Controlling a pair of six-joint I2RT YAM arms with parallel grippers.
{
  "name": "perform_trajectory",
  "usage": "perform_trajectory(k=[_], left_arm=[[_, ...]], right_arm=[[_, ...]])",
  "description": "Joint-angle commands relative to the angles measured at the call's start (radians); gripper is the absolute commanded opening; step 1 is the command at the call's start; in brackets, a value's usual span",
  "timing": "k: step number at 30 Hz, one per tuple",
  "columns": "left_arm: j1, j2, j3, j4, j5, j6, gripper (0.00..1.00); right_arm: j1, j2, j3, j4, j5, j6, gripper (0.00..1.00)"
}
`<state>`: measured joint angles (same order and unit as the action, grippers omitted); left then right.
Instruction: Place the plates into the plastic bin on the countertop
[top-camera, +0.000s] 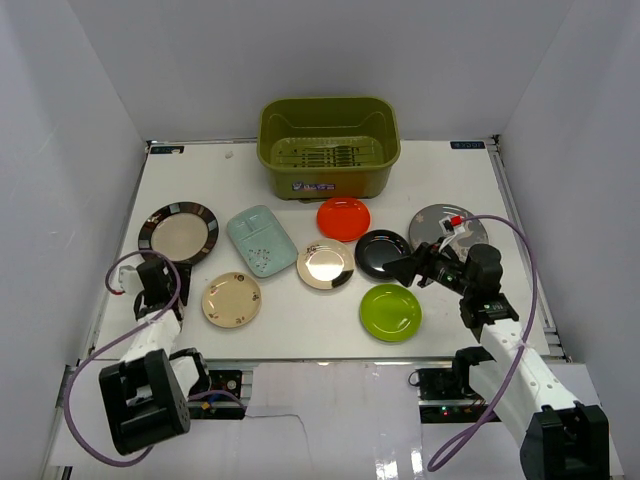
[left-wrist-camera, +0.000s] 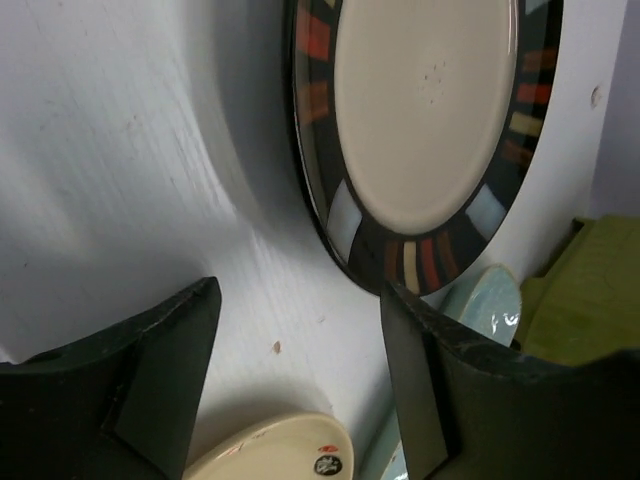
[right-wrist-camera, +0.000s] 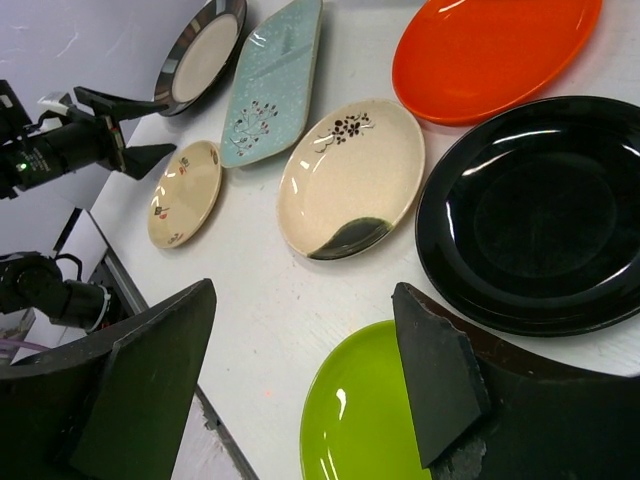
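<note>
We judge first pick pending: olive-green plastic bin (top-camera: 329, 145) far centre, empty; left tool (top-camera: 152, 272) released near black-rimmed cream plate (top-camera: 178, 232); right tool (top-camera: 405, 268) released beside glossy black plate (top-camera: 380, 252). Next: pinch rim off white surface (top-camera: 300, 320).

The left arm (top-camera: 150, 342) and right arm (top-camera: 522, 372) pair white link covers with black joint housings. A purple cable (top-camera: 533, 275) loops off each; jaws are matte black (wedge-shaped).

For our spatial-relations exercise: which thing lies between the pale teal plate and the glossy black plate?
The cream-brown plate lies there, as the top view shows.
</note>
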<state>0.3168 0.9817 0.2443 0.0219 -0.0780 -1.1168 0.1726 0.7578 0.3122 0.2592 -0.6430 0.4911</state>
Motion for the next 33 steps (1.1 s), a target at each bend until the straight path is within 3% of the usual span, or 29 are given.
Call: perform_trajectory(k=[1,3,7,11,15,22,27,30,33], left_arm=[[0.054,0.111,0.003,0.173,0.070,-0.024,0.73],[0.065,0.176,0.019,0.231,0.076,-0.032,0.62],[0.082,0.304,0.026,0.300,0.099,-0.046,0.54],[0.094,0.391,0.003,0.398,0.119,-0.074,0.38],[0.108,0.425,0.013,0.461,0.158,-0.083,0.00],[0.105,0.222,0.058,0.546,0.308,-0.092,0.00],[0.070,0.057,0.298,0.492,0.395,-0.100,0.00],[-0.020,0.060,0.476,0.463,0.400,-0.058,0.00],[-0.163,0.161,0.616,0.414,0.383,0.003,0.00]], right_arm=[[0.014,0.001,-0.004,0.020,-0.015,-0.014,0.77],[0.018,0.012,-0.002,0.018,-0.020,-0.017,0.77],[0.021,0.012,-0.004,0.014,-0.006,-0.019,0.77],[0.024,0.023,-0.005,0.009,-0.007,-0.019,0.77],[0.028,0.032,-0.010,0.006,-0.010,-0.019,0.77],[0.031,0.002,-0.001,-0.025,0.003,-0.019,0.76],[0.033,-0.015,-0.018,-0.006,0.005,0.018,0.75],[0.033,-0.018,-0.016,-0.003,0.012,0.023,0.75],[0.033,-0.025,-0.012,0.003,0.026,0.035,0.75]])
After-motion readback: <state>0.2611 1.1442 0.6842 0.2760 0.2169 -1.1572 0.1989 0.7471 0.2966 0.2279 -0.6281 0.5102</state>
